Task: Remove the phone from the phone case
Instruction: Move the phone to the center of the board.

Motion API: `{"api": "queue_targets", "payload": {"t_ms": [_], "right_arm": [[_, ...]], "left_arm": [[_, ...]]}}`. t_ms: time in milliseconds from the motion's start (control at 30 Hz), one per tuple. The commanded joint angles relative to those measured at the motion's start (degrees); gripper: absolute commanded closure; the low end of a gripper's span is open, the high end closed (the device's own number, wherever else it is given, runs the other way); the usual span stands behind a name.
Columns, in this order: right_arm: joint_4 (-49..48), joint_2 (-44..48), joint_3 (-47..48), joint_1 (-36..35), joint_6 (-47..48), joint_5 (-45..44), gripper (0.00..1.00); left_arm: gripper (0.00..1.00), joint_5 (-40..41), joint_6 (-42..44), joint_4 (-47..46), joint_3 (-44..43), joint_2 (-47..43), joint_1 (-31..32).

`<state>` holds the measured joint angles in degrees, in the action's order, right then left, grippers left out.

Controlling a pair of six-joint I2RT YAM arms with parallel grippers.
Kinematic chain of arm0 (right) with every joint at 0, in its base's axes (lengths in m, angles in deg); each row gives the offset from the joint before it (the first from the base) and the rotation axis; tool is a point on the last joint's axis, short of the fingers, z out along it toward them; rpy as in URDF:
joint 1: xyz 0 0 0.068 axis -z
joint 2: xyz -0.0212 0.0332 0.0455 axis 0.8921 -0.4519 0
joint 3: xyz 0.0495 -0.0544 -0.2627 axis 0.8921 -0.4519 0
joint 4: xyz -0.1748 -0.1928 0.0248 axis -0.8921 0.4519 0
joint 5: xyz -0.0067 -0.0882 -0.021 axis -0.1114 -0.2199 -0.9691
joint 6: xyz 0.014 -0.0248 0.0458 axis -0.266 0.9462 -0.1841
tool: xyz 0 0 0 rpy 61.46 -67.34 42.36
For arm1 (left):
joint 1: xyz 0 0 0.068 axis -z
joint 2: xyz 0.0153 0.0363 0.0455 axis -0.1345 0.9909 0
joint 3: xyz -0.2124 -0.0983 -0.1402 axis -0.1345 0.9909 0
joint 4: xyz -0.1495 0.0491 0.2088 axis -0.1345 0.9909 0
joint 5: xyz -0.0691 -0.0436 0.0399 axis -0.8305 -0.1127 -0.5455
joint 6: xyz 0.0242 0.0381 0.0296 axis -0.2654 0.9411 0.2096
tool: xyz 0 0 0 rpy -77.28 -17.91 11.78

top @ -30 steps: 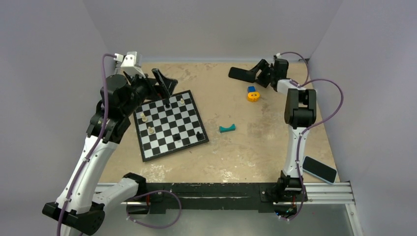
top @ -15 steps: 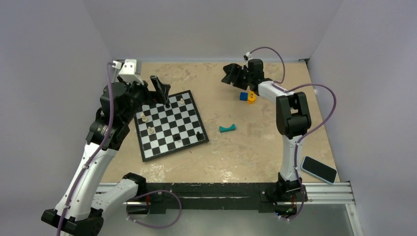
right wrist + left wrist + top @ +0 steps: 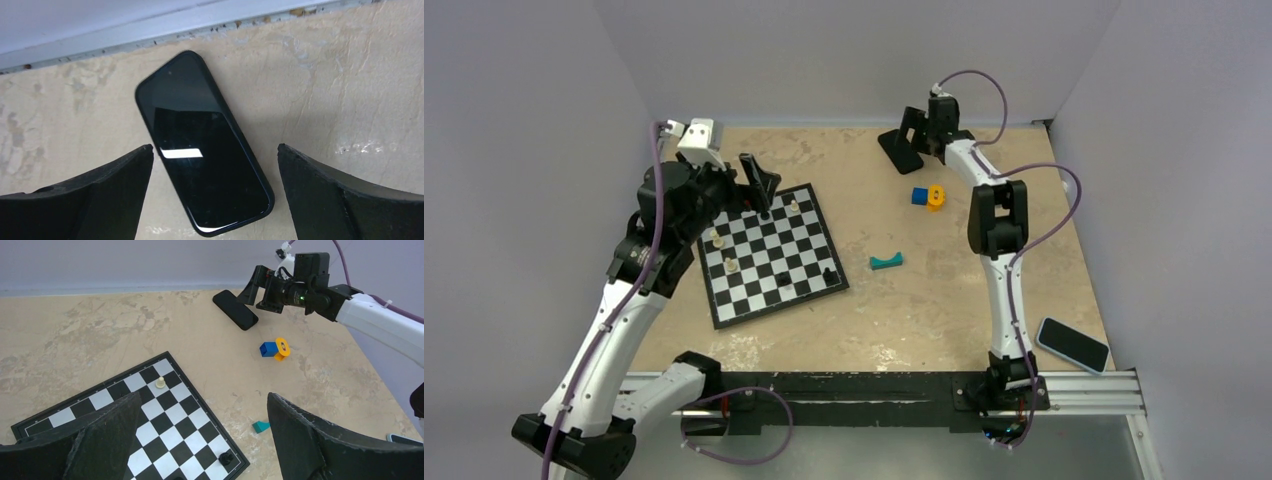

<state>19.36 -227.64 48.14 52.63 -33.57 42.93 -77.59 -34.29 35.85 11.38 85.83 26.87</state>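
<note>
Another phone-like thing, dark-faced with a pale rim, lies flat at the table's near right corner, far from both grippers. The black phone case (image 3: 205, 150) lies flat by the back wall (image 3: 894, 147), the phone in it screen up within a raised rim; I cannot make out its camera holes. My right gripper (image 3: 215, 146) hovers open just over it, one finger on each side, touching nothing. In the top view the right gripper (image 3: 914, 128) is at the back edge. My left gripper (image 3: 203, 396) stands open and empty above the chessboard's far corner (image 3: 757, 180).
A chessboard (image 3: 769, 255) with several pieces lies left of centre. A teal curved piece (image 3: 886, 262) sits mid-table. A blue block (image 3: 919, 196) and an orange ring (image 3: 937, 196) lie just in front of the case. The back wall stands right behind the case.
The right arm swung left along the back edge with the black case in its jaws. The case now lies on the table and the jaws have opened. The left arm shifted slightly.
</note>
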Motion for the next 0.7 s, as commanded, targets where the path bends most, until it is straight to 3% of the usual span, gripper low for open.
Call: {"api": "queue_targets", "payload": {"t_ms": [0,333,667], "right_arm": [[4.7,-1.0,4.3,-0.5,0.8,0.0,0.02],[7.2,-1.2,0.8,-1.8,-1.2,2.3,0.02],[4.3,3.0,-7.0,-2.0,-6.9,6.1,0.45]], "left_arm": [[0.01,-2.2,-1.2,-2.7,0.1,0.6,-0.4],[0.01,-4.0,-2.4,-3.1,0.2,1.6,-0.5],[0.02,-7.3,-4.1,-2.5,-0.6,5.2,-0.5]]}}
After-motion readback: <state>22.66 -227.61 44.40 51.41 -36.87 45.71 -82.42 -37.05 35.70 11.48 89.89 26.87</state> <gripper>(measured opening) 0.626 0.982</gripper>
